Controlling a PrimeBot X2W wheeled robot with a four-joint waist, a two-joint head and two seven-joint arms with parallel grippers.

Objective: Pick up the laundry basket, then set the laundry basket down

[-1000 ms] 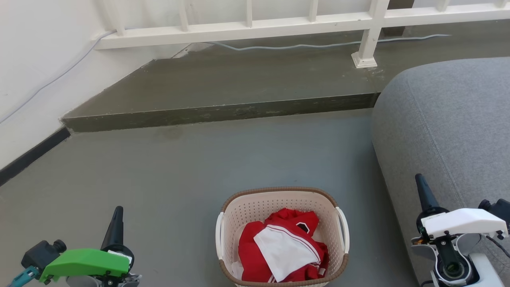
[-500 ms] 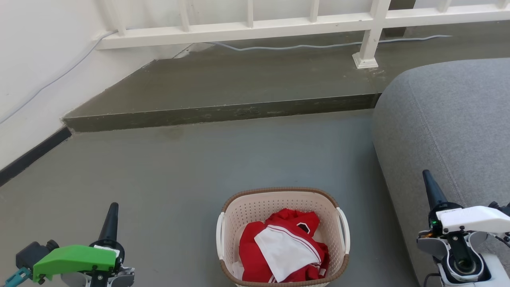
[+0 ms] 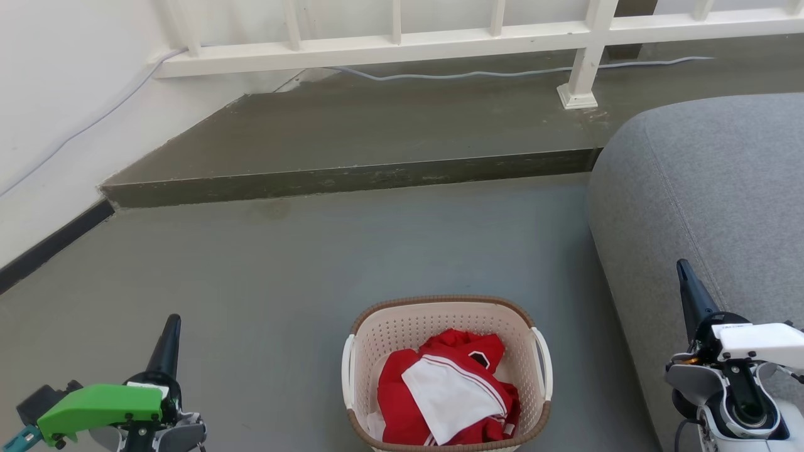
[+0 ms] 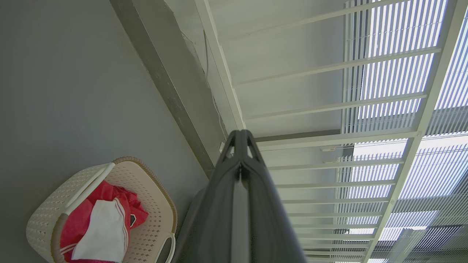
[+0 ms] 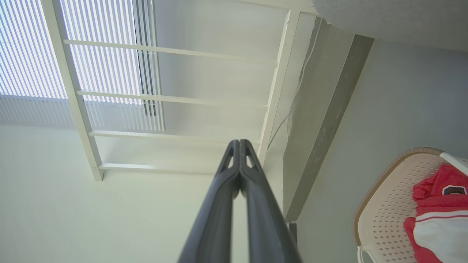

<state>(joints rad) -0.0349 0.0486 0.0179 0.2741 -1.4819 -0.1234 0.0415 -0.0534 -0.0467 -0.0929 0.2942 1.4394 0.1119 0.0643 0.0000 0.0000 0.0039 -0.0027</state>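
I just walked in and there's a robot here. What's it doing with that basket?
The robot is not touching anything right now. The laundry basket sits on the grey floor in front of it, with red and white clothes inside. The left tool is out to the basket's left and the right tool to its right, next to a grey sofa. Both tools are shut and empty, so the basket is not being held now.

Left end effector [image 3: 169,326] shifted leftward and slightly up, right end effector [image 3: 684,274] shifted rightward and slightly up
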